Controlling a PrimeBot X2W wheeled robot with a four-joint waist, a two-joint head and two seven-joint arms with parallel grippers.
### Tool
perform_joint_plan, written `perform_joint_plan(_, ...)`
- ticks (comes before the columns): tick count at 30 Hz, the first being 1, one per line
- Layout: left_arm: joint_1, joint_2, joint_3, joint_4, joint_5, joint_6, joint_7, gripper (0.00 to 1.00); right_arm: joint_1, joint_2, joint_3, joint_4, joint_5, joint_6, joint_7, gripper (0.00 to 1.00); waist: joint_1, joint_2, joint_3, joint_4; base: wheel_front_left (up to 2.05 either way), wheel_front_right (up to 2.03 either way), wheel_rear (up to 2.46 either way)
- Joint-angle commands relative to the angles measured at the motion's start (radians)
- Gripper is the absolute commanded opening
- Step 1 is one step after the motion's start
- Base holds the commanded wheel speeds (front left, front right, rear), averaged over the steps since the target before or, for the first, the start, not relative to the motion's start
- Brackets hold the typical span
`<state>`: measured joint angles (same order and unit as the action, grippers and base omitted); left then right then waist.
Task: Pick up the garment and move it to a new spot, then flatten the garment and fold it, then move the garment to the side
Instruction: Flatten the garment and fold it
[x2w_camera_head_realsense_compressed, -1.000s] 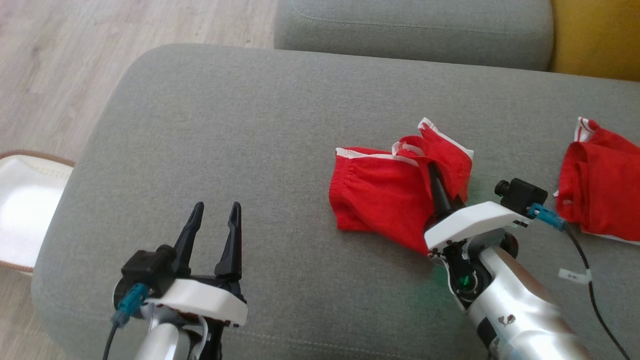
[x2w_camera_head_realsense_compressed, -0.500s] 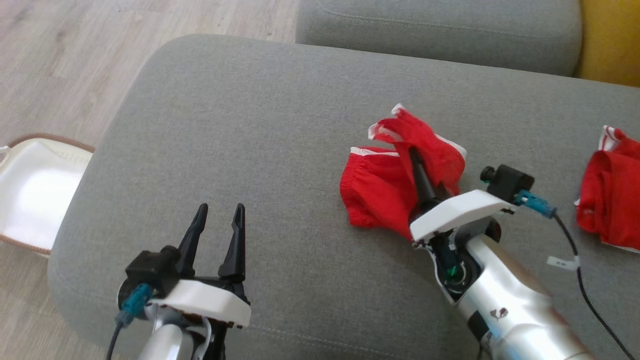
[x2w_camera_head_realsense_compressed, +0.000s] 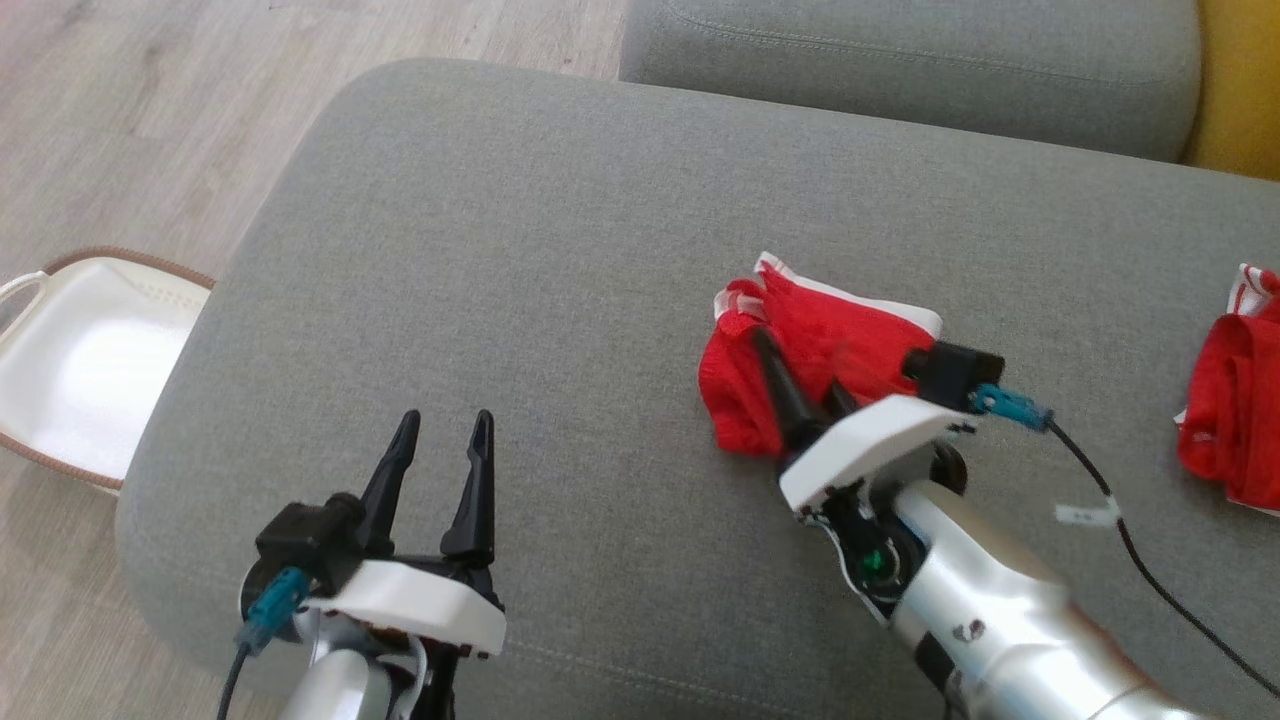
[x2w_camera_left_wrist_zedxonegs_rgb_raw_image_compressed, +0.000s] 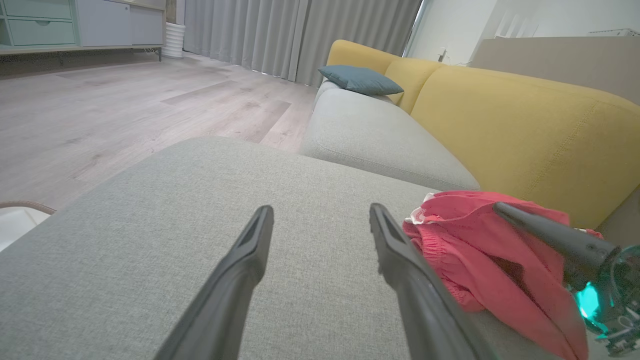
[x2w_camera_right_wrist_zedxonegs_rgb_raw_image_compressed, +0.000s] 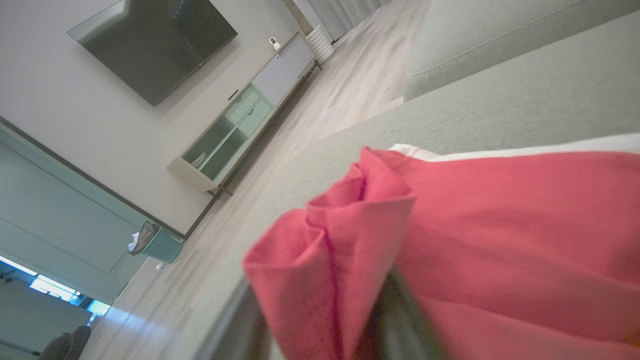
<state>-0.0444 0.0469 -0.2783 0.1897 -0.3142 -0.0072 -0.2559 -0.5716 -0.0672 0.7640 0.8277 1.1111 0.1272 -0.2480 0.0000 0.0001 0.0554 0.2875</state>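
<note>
In the head view no brand can be read. A small white tag (x2w_camera_head_realsense_compressed: 1082, 514) on the right arm's black cable (x2w_camera_head_realsense_compressed: 1150, 565) and a dark mark on the silver forearm (x2w_camera_head_realsense_compressed: 965, 632) are both too small to make out. The red garment (x2w_camera_head_realsense_compressed: 830, 320), thin cloth with white trim, lies bunched on the grey coarse-weave sofa cushion (x2w_camera_head_realsense_compressed: 550, 250), right of its middle. The right gripper (x2w_camera_head_realsense_compressed: 795, 380) is pushed into the garment's near edge. One dark tapered finger lies on top of the cloth and the other is mostly covered, so I cannot tell whether they pinch it. The left gripper (x2w_camera_head_realsense_compressed: 446, 420) is over bare cushion at the front left, its fingers apart and holding nothing. A second red garment (x2w_camera_head_realsense_compressed: 1235, 400) is cut off by the right edge. A white basket (x2w_camera_head_realsense_compressed: 130, 262) with a brown rim stands on the wooden floor (x2w_camera_head_realsense_compressed: 130, 110), partly out of frame.

In the left wrist view the left gripper (x2w_camera_left_wrist_zedxonegs_rgb_raw_image_compressed: 321, 212) shows two spread matte fingers over the cushion. The red garment (x2w_camera_left_wrist_zedxonegs_rgb_raw_image_compressed: 465, 250) is crumpled just beside them, with a finger of the other arm lying across it. Behind it stand a yellow backrest (x2w_camera_left_wrist_zedxonegs_rgb_raw_image_compressed: 500, 125) and a blue-grey pillow (x2w_camera_left_wrist_zedxonegs_rgb_raw_image_compressed: 360, 79).

In the right wrist view folds of the red garment (x2w_camera_right_wrist_zedxonegs_rgb_raw_image_compressed: 500, 225) drape over that gripper's blurred fingers and hide the tips. A dark wall screen (x2w_camera_right_wrist_zedxonegs_rgb_raw_image_compressed: 155, 40) and a pale cabinet (x2w_camera_right_wrist_zedxonegs_rgb_raw_image_compressed: 245, 125) appear tilted beyond.
</note>
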Motion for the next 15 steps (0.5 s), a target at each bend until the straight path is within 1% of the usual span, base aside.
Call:
perform_joint_plan(1, -0.033, 0.003, 0.029, -0.032, -0.005, 0.004, -0.006, 1.00, -0.051, 0.017, 0.027, -0.032, 0.012, 0.003, -0.014, 1.00, 0.0000, -0.0001, 0.001, 0.000, 0.00, 0.00, 0.00)
perform_joint_plan(5, -0.031, 0.003, 0.029, -0.031, -0.006, 0.004, -0.006, 1.00, -0.047, 0.017, 0.134, -0.067, 0.061, 0.003, -0.009, 1.00, 0.0000, -0.0001, 0.001, 0.000, 0.00, 0.00, 0.00)
perform_joint_plan(8, -0.036, 0.003, 0.024, -0.032, -0.009, 0.006, -0.006, 1.00, -0.047, 0.017, 0.217, -0.096, 0.120, 0.003, 0.038, 1.00, 0.0000, -0.0001, 0.001, 0.002, 0.00, 0.00, 0.00)
perform_joint_plan(12, -0.038, 0.003, 0.027, -0.033, -0.009, 0.010, -0.006, 1.00, -0.079, 0.017, 0.261, -0.076, 0.163, 0.003, 0.043, 1.00, 0.0000, -0.0001, 0.000, -0.005, 0.00, 0.00, 0.00)
perform_joint_plan(15, -0.034, 0.003, 0.036, -0.031, -0.007, 0.013, -0.006, 1.00, -0.108, 0.017, 0.266, -0.049, 0.178, 0.003, 0.026, 1.00, 0.0000, -0.0001, -0.003, -0.017, 0.00, 0.00, 0.00)
